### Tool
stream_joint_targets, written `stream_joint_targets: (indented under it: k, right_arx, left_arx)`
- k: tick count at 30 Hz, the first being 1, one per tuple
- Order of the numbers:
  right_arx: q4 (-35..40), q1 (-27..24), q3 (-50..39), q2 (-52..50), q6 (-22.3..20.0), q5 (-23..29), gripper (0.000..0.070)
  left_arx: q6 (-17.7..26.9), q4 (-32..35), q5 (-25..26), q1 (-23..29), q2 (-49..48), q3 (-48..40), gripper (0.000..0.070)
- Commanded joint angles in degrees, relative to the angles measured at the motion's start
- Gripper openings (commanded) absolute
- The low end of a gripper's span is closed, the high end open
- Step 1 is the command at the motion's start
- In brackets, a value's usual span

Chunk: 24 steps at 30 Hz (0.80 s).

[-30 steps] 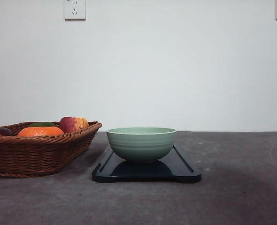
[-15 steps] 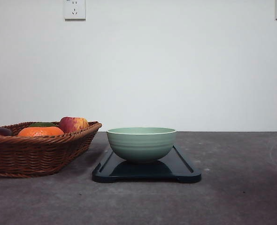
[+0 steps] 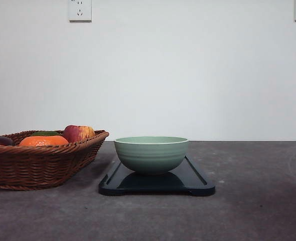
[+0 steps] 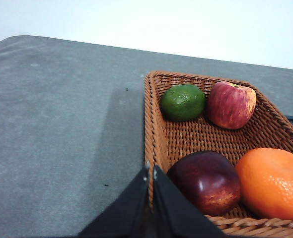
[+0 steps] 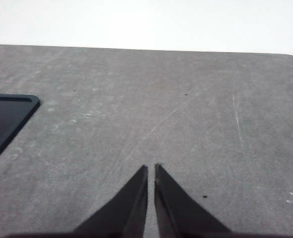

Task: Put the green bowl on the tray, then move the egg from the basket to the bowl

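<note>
Nothing has moved since the earlier frames: bowl, tray and basket sit exactly as before. One green bowl (image 3: 151, 154) stands upright on one dark tray (image 3: 195, 183), near the tray's middle; its inside cannot be seen from the front. At about nine o'clock from the tray, close beside it, sits one wicker basket (image 3: 37, 163) on the grey worktop (image 3: 253, 211). The basket holds four fruits: one green lime (image 4: 183, 102), one red apple (image 4: 231, 104), one dark red plum-like fruit (image 4: 204, 181) and one orange (image 4: 271, 183). No egg can be made out among them. The left pincer (image 4: 150, 171) hangs closed over the basket's near rim, gripping nothing. The right pincer (image 5: 151, 169) is closed too, empty, above bare worktop at three o'clock from the tray's corner.
</note>
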Motion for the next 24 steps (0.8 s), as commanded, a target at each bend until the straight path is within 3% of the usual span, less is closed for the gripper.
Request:
stream_joint_targets:
  k: [1,24]
  right_arx:
    - [0.4,-0.07,-0.25,0.02,0.61,0.01,0.0016]
    - [0.39,-0.07,-0.24,0.02,0.61,0.0,0.0016]
  left_arx:
    - [0.21,-0.28,-0.07,0.08,-0.03,-1.11,0.0]
    - [0.21,-0.28,-0.07,0.07,-0.03,-1.11,0.0]
